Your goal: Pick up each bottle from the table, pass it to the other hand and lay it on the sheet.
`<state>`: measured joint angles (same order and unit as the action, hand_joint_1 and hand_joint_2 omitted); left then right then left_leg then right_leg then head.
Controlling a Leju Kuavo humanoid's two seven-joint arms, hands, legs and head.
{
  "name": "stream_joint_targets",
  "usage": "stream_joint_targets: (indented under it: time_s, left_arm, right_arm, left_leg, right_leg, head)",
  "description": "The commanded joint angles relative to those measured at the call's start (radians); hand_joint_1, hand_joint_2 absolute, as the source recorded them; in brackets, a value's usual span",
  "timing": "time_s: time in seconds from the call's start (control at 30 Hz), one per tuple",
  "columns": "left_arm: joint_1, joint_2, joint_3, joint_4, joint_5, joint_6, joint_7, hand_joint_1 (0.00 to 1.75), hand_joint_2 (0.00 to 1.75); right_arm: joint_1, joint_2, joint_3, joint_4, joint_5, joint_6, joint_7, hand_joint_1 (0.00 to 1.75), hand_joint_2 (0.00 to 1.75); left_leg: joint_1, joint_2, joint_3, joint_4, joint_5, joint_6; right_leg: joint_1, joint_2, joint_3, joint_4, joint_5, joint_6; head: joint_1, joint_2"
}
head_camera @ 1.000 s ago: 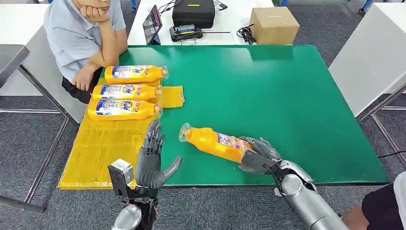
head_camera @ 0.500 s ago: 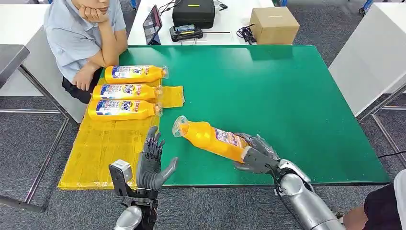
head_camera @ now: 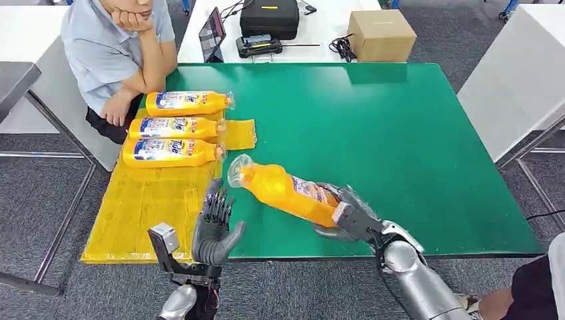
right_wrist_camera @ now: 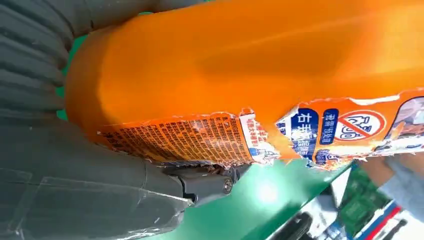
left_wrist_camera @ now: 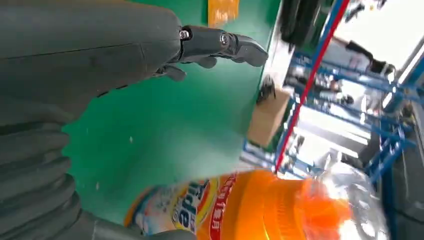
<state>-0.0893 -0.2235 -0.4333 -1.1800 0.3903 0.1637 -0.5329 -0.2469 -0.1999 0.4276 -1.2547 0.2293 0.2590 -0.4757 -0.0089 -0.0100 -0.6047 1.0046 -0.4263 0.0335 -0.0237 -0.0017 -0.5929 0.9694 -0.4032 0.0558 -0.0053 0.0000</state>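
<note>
My right hand (head_camera: 350, 215) grips the base end of an orange bottle (head_camera: 283, 189) and holds it above the green table (head_camera: 400, 133), cap end towards my left hand. The bottle's torn label (right_wrist_camera: 210, 137) is close up in the right wrist view. My left hand (head_camera: 214, 229) stands upright at the table's front edge, fingers spread, holding nothing, a little short of the bottle's clear cap (head_camera: 238, 169). The bottle (left_wrist_camera: 260, 207) lies just beyond the left hand's fingers (left_wrist_camera: 220, 42) in the left wrist view. Three orange bottles (head_camera: 174, 127) lie side by side on the yellow sheet (head_camera: 143, 207).
A person (head_camera: 113, 47) sits at the table's far left corner, an arm next to the farthest bottle. Behind the green table stands a white table with a cardboard box (head_camera: 381, 33), a black case (head_camera: 269, 17) and a tablet (head_camera: 212, 33). Another person's knee (head_camera: 526, 293) is at the lower right.
My right hand has carried the bottle left and upward, bringing its cap end closer to my left hand. My left hand has shifted only slightly.
</note>
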Motion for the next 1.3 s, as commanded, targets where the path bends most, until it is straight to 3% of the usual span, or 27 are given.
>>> stream_joint_targets:
  time_s: [0.03, 0.13, 0.23, 0.4, 0.57, 0.73, 0.97, 1.0, 1.03, 1.07, 1.3]
  left_arm:
    - [-0.090, 0.008, -0.088, 0.118, -0.015, -0.085, -0.020, 0.00, 1.75]
    - [-0.102, 0.010, -0.115, 0.133, -0.025, -0.124, -0.020, 0.00, 1.75]
    - [-0.107, 0.007, -0.124, 0.136, -0.029, -0.142, -0.027, 0.00, 1.75]
    - [-0.118, 0.003, -0.125, 0.147, -0.037, -0.136, -0.027, 0.00, 1.75]
    - [-0.127, -0.002, -0.132, 0.159, -0.043, -0.141, -0.028, 0.00, 1.75]
    - [-0.181, -0.032, -0.125, 0.255, -0.078, -0.002, 0.003, 0.00, 1.75]
    - [-0.206, -0.043, -0.118, 0.282, -0.062, 0.024, 0.023, 0.03, 1.75]
    - [-0.210, -0.043, -0.122, 0.285, -0.071, 0.046, 0.017, 1.62, 1.75]
    - [-0.212, -0.043, -0.124, 0.288, -0.070, 0.046, 0.019, 1.62, 1.75]
    - [-0.212, -0.043, -0.124, 0.288, -0.070, 0.046, 0.019, 1.75, 1.75]
    - [-0.213, -0.040, -0.121, 0.283, -0.054, 0.034, 0.019, 1.75, 1.75]
  right_arm:
    - [-0.117, 0.031, 0.115, 0.163, -0.037, 0.061, -0.022, 1.75, 1.75]
    - [-0.138, 0.039, 0.136, 0.189, -0.048, 0.068, -0.032, 1.75, 1.75]
    - [-0.157, 0.050, 0.146, 0.215, -0.052, 0.069, -0.031, 1.61, 1.75]
    - [-0.167, 0.068, 0.158, 0.229, -0.053, 0.078, -0.033, 1.68, 1.75]
    - [-0.187, 0.083, 0.177, 0.253, -0.055, 0.083, -0.024, 1.59, 1.75]
    - [-0.206, 0.104, 0.221, 0.264, -0.043, 0.068, -0.013, 1.61, 1.75]
    - [-0.202, 0.105, 0.240, 0.277, -0.048, 0.056, -0.005, 1.52, 1.75]
    - [-0.201, 0.105, 0.240, 0.282, -0.052, 0.050, -0.004, 1.54, 1.75]
    - [-0.201, 0.105, 0.241, 0.284, -0.053, 0.049, -0.004, 1.54, 1.75]
    - [-0.201, 0.105, 0.241, 0.284, -0.053, 0.049, -0.004, 1.52, 1.75]
    - [-0.196, 0.102, 0.251, 0.288, -0.058, 0.049, -0.005, 1.45, 1.75]
  left_leg:
    - [0.000, 0.001, 0.002, -0.001, 0.000, -0.001]
    - [0.001, 0.002, 0.002, -0.001, 0.000, -0.001]
    - [0.003, 0.003, 0.006, 0.000, -0.003, -0.003]
    - [0.001, 0.002, 0.003, 0.000, -0.001, -0.002]
    - [0.001, 0.002, 0.003, 0.000, -0.001, -0.002]
    - [0.001, 0.003, 0.003, 0.000, -0.001, -0.002]
    - [0.001, 0.000, 0.003, 0.000, -0.001, -0.002]
    - [0.002, 0.001, 0.004, 0.001, -0.002, -0.003]
    - [0.002, 0.001, 0.004, 0.001, -0.001, -0.002]
    - [0.001, 0.001, 0.003, 0.000, 0.000, -0.002]
    - [0.002, 0.002, 0.004, 0.001, -0.001, -0.003]
  right_leg:
    - [0.000, 0.001, 0.002, -0.001, 0.000, -0.001]
    - [0.001, 0.002, 0.002, -0.001, 0.000, -0.002]
    - [0.003, 0.002, 0.006, -0.001, -0.001, -0.004]
    - [0.001, 0.002, 0.002, -0.001, 0.000, -0.002]
    - [0.001, 0.002, 0.002, 0.000, 0.000, -0.002]
    - [0.001, 0.002, 0.003, 0.000, 0.000, -0.002]
    - [0.001, 0.000, 0.003, 0.000, -0.001, -0.002]
    - [0.002, 0.000, 0.004, 0.000, -0.001, -0.003]
    - [0.002, 0.000, 0.004, 0.000, -0.001, -0.003]
    - [0.001, 0.000, 0.003, 0.000, 0.000, -0.002]
    - [0.002, 0.001, 0.004, 0.000, -0.001, -0.003]
  head:
    - [0.000, 0.000]
    - [0.000, 0.000]
    - [0.000, 0.000]
    - [0.000, 0.000]
    - [0.000, 0.000]
    - [0.000, 0.000]
    - [0.000, 0.000]
    - [0.000, 0.000]
    - [0.000, 0.000]
    - [0.000, 0.000]
    - [0.000, 0.000]
